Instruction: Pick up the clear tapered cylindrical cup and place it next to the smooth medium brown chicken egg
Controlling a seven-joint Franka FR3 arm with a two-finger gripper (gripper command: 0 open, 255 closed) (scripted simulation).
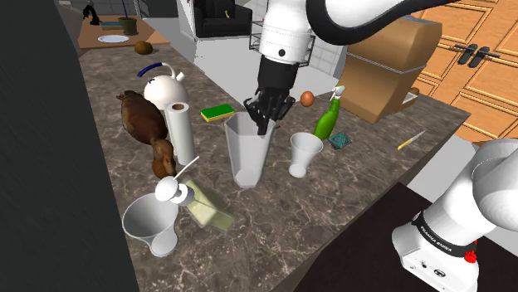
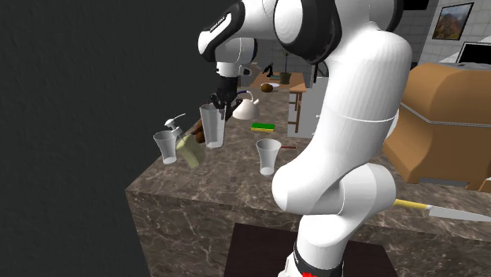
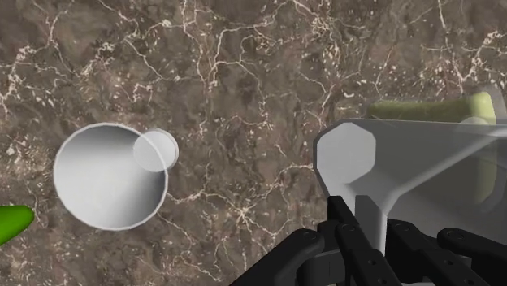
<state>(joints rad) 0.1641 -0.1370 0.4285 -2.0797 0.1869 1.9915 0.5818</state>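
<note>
On the marble counter (image 1: 357,166), a paper roll (image 1: 178,128) stands left of the clear cup (image 1: 249,153). A small white cup (image 1: 305,153) and a green bottle (image 1: 328,123) stand to its right, with the brown egg (image 1: 307,98) behind them. The clear cup is upright, mouth up, long axis vertical. The jaws pinch its rim wall.

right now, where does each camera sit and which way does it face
Shoulder view: beside the stand, looking down over the counter; shows arm base and gripper.
Second exterior view: behind the arm, facing along the counter; its white back up front.
Wrist view: on the gripper, looking down at the counter; black fingers clasp the tall cup.
All three share that cup.
</note>
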